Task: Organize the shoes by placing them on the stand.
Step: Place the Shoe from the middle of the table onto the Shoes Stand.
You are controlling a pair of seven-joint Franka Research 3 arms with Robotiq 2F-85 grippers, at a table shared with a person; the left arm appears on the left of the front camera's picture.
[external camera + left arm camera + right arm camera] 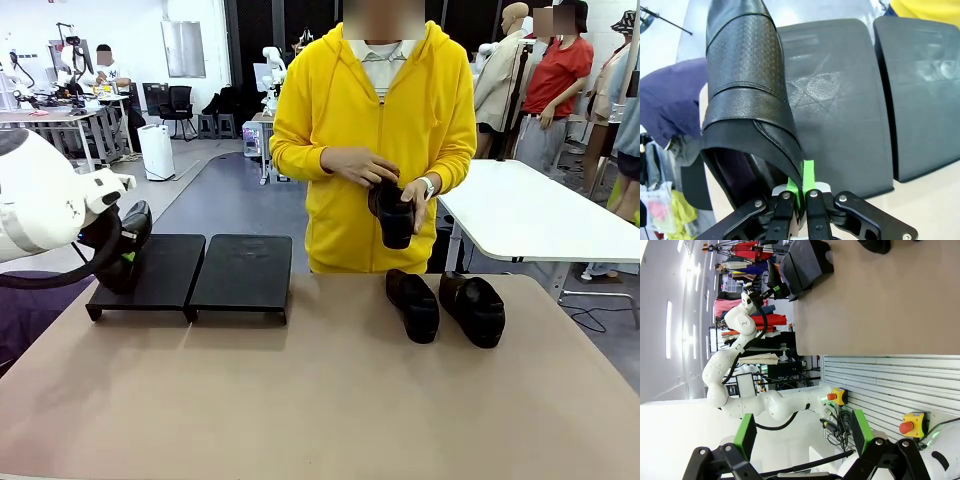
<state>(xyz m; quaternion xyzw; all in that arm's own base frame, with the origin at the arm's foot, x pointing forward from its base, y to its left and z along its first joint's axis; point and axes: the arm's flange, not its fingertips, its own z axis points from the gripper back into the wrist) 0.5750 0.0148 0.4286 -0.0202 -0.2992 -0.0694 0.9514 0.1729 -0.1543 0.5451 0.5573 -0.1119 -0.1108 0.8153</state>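
Clamping shut on the opening rim of one black shoe (745, 100), the left tool (802, 175) holds it toe pointing away over the left panel of the stand (240, 270), which sits at the far left of the table (300, 400); whether the shoe touches the panel cannot be told. A second shoe (413, 305) and a third shoe (473, 308) lie side by side on the table's far right, well apart from the stand, while the person (340, 110) across the table holds a fourth shoe (393, 215) in both hands. The right tool (802, 432) has its jaws spread wide with nothing between them.
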